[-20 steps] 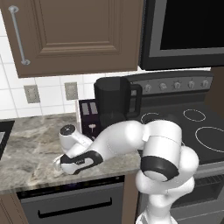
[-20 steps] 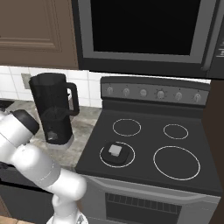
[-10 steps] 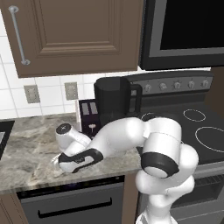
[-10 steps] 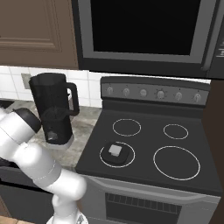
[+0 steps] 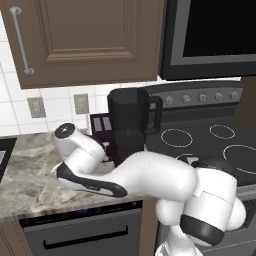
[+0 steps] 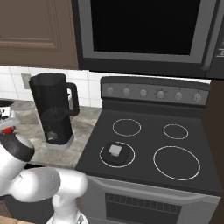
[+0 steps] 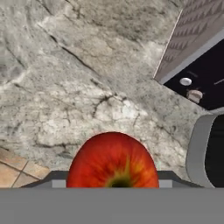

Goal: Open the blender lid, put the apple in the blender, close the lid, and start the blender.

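The red apple (image 7: 113,157), tinged yellow at its stem end, fills the bottom middle of the hand view. My gripper (image 7: 112,181) is shut on it, holding it above the marbled counter (image 7: 65,74). A sliver of the apple (image 6: 7,130) shows at the left edge of the right base view, left of the blender. The tall black blender (image 5: 128,127) (image 6: 53,109) stands at the back of the counter with its jar top uncovered. The dark blender lid (image 6: 115,151) with its grey square cap lies on the front left burner. In the left base view my own arm hides the gripper.
A toaster (image 5: 99,126) stands just left of the blender against the tiled wall. The black stove (image 6: 148,148) lies to the right, with a microwave (image 6: 144,35) above it. Brown cabinets (image 5: 90,40) hang over the counter. The counter's front edge and brown floor (image 7: 13,168) show at the hand view's lower left.
My arm has risen from the counter, wrist moving up and slightly left, lifting the hand off the surface. The blender and lid have stayed put.
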